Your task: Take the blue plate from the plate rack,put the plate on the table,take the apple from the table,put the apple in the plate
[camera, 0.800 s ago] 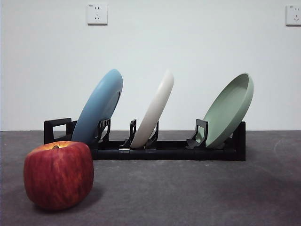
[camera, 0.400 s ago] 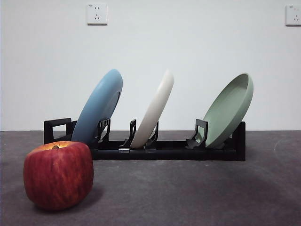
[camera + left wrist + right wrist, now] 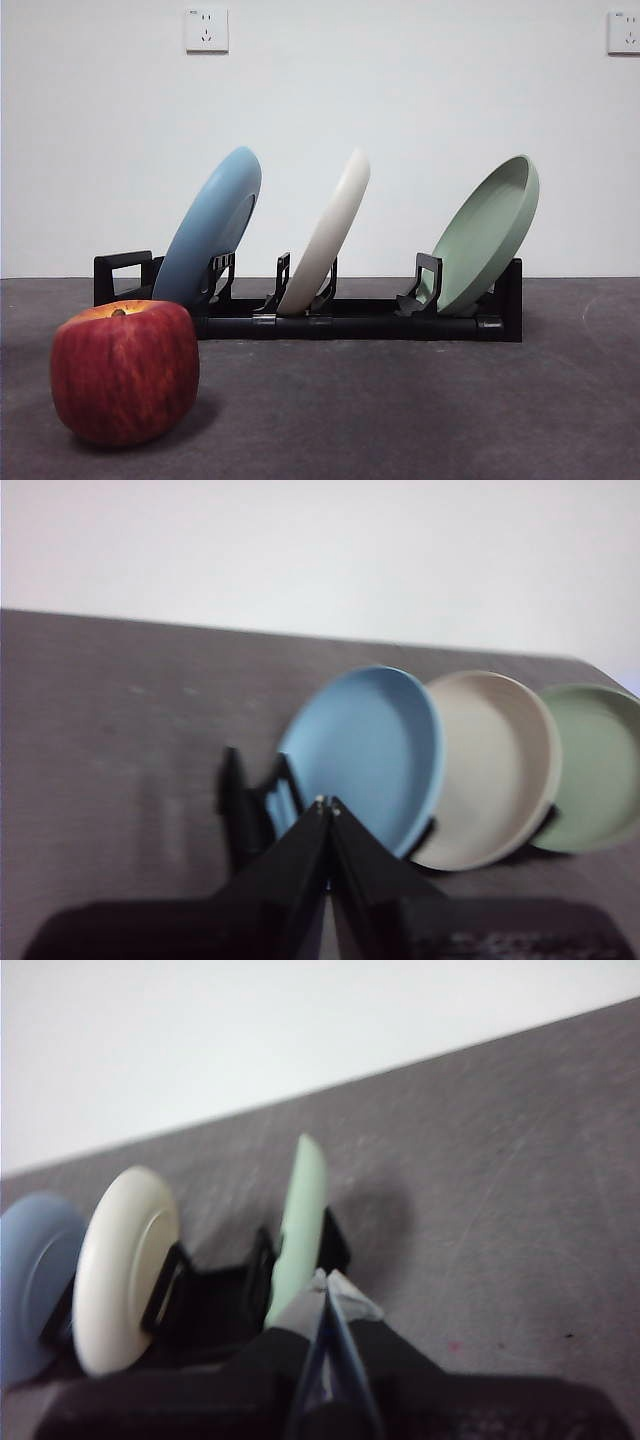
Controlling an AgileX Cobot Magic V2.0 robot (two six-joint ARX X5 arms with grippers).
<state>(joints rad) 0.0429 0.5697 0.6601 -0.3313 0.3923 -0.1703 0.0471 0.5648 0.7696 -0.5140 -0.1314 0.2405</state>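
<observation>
Nearest to you in the front view, the apple (image 3: 124,371) sits on the table (image 3: 400,420), in front of the plate rack (image 3: 350,322) and off its left end. It is deep red with faint streaks and a yellowish-orange patch round the stem dip, which faces up. It stands apart from the rack, and nothing touches it.

Behind the apple, the rack runs across the table with three plates standing in its slots, all leaning the same way, tops tipped toward the rack's right end. The blue plate (image 3: 212,228) is in the slot nearest the rack's left end, just behind and above the apple in this view. The cream-white plate (image 3: 328,232) stands in the middle of the rack, and the pale green plate (image 3: 489,232) leans at the right end against the raised post.

Beyond the rack you see a white wall with two sockets (image 3: 206,29) high up.

No arm shows in the front view. In the left wrist view, the left gripper (image 3: 327,806) hangs short of the rack's blue-plate end with its jaws pressed together and nothing between them; the picture is blurred. In the right wrist view, also blurred, the right gripper (image 3: 325,1283) hangs near the rack's green-plate end, its jaws likewise closed tip to tip and empty.
</observation>
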